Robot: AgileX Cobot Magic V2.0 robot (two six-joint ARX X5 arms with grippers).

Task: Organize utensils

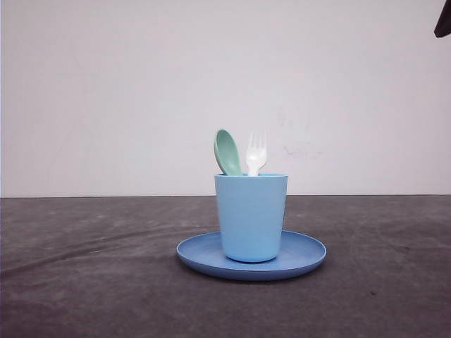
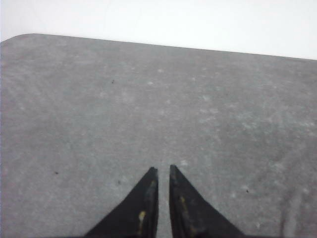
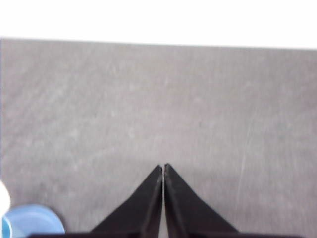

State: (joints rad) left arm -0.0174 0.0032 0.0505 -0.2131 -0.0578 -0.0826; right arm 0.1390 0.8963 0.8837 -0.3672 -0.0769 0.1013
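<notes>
Fork (image 1: 256, 155) and spoon (image 1: 227, 152) standing in cup (image 1: 251, 217); left gripper (image 2: 164, 171) and right gripper (image 3: 163, 168) both clenched, empty; retreating should avoid the cup.

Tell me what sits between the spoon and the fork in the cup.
Nothing: in the front view the spoon and fork stand side by side above the cup rim, with bare wall behind the narrow gap.

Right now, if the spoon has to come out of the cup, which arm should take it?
Probably the right. The right gripper, shut and empty, has a blue edge, seemingly the plate, beside it. The left gripper, nearly shut, sees bare table. In the front view the spoon stands in the cup.
</notes>
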